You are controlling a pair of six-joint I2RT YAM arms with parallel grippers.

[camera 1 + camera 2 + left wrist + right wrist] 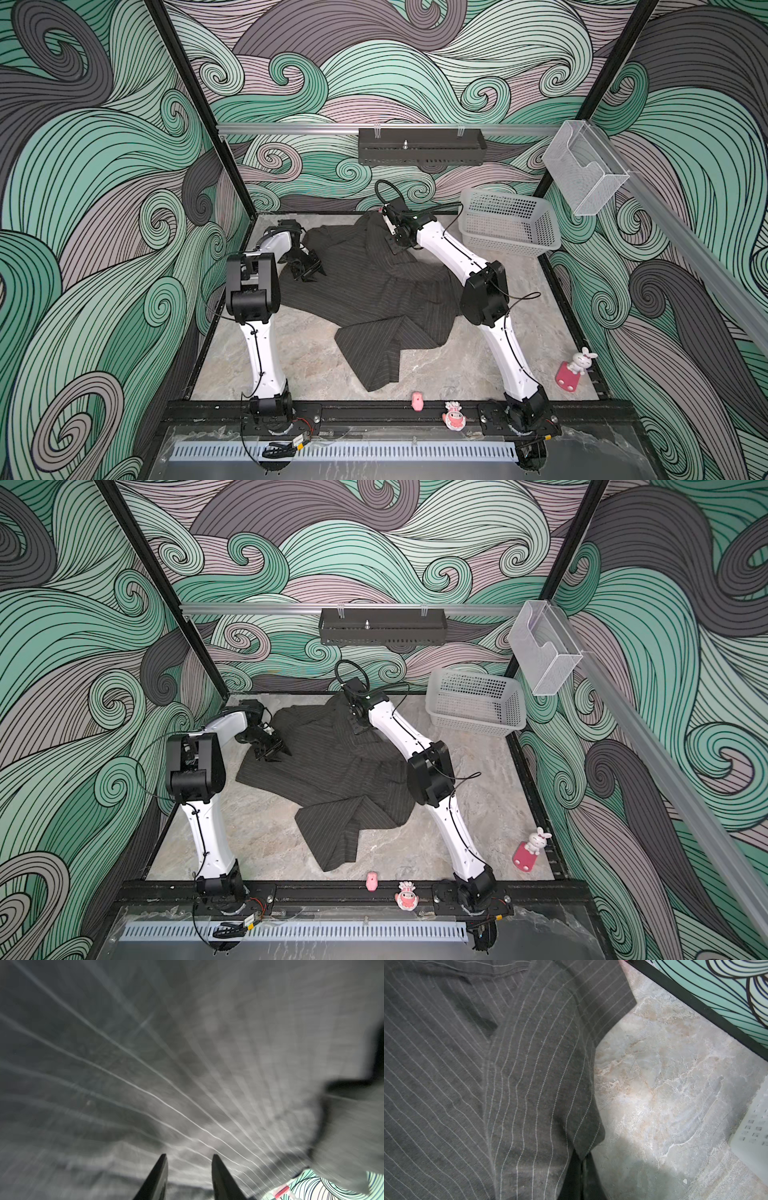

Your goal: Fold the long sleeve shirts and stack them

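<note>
Dark pinstriped shirt [374, 291] lies crumpled on the table [316, 365]
At its far edge the right gripper [581, 1164] is clamped on the cloth; the left gripper [189, 1157] sits over its left side, jaws apart

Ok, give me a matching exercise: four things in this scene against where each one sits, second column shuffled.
1 pinstriped shirt
2 white basket
3 rabbit figurine
4 black rack

a hung on the back rail
b crumpled mid-table
c table's far right corner
d near right edge, on a pink base

Pairs: 1-b, 2-c, 3-d, 4-a
</note>
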